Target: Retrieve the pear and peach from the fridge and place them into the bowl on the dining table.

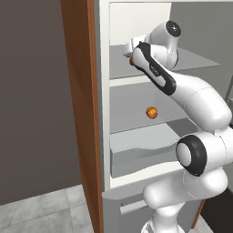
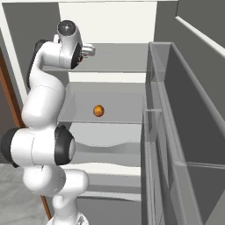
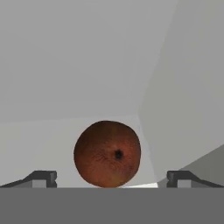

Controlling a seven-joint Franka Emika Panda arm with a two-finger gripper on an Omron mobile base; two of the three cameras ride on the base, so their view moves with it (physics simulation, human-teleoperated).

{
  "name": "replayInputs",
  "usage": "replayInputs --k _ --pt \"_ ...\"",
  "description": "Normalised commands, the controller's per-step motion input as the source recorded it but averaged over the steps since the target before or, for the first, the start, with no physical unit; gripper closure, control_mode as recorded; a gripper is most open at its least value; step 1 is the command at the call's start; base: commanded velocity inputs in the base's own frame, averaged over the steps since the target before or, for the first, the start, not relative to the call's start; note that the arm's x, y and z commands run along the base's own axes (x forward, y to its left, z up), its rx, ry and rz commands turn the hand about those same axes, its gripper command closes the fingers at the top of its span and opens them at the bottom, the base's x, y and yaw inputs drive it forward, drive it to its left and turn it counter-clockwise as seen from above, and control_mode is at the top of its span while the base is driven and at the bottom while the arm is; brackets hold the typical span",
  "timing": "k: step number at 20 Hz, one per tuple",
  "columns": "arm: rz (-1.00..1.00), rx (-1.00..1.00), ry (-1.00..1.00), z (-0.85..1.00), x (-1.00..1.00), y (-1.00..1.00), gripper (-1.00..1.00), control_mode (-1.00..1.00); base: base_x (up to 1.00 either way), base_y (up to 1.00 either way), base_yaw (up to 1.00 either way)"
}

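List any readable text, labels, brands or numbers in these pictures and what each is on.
None: no word, number or label can be read in any view.
The fridge shelves and walls are plain grey and white.
The arm carries a marking too small to read.
The orange fruit on the middle shelf and the reddish-brown fruit ahead of the open pincer have no stickers.
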Motion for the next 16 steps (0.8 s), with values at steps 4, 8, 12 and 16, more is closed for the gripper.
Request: replayInputs --k 4,8,12,16 --pt "0.00 -0.02 0.00 -0.11 0.22 0.00 -1.00 -1.00 0.00 0.00 0.00" --pt "0.00 -0.04 0.00 -0.12 0.16 0.00 -1.00 -1.00 0.00 0.00 0.00" --pt "0.00 -0.04 0.00 -0.08 0.10 0.00 -1.00 -1.00 0.00 0.00 0.00" --pt "0.00 -0.05 0.01 -0.03 0.00 0.00 -1.00 -1.00 0.00 0.00 0.00"
